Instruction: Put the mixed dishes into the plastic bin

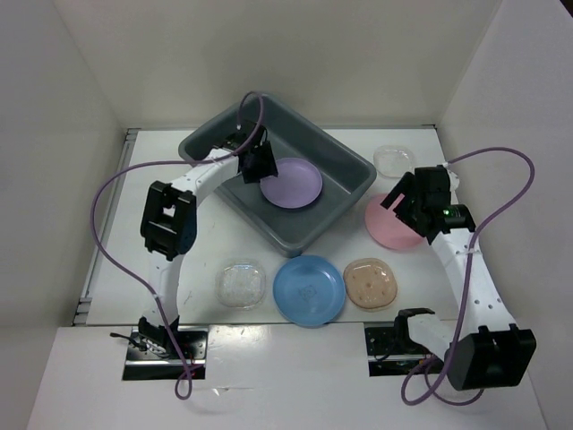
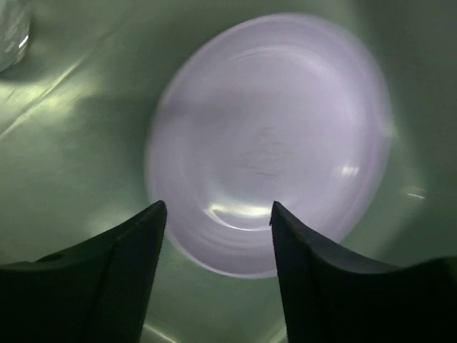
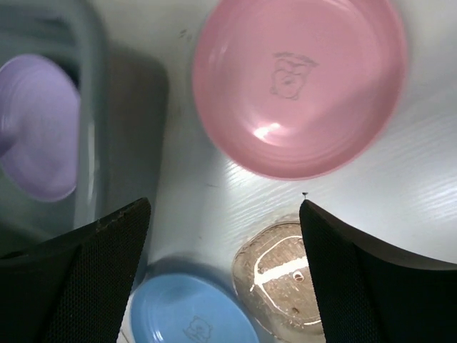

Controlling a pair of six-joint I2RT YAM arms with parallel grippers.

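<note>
The dark grey plastic bin (image 1: 345,152) stands at the back centre with a lavender plate (image 1: 291,183) inside it. My left gripper (image 1: 258,166) hangs over the bin's inside, open. The plate (image 2: 268,143) shows blurred below and beyond its fingertips, with nothing between them (image 2: 218,207). My right gripper (image 1: 403,202) is open above the pink plate (image 1: 394,226), which lies on the table (image 3: 296,78) ahead of the gripper (image 3: 225,204). A blue plate (image 1: 308,289), a tan dish (image 1: 370,283) and a clear dish (image 1: 240,283) lie in front of the bin.
Another clear dish (image 1: 394,159) lies at the back right by the wall. A clear object (image 2: 11,36) shows at the corner of the left wrist view inside the bin. White walls close in the table (image 1: 161,179) on three sides.
</note>
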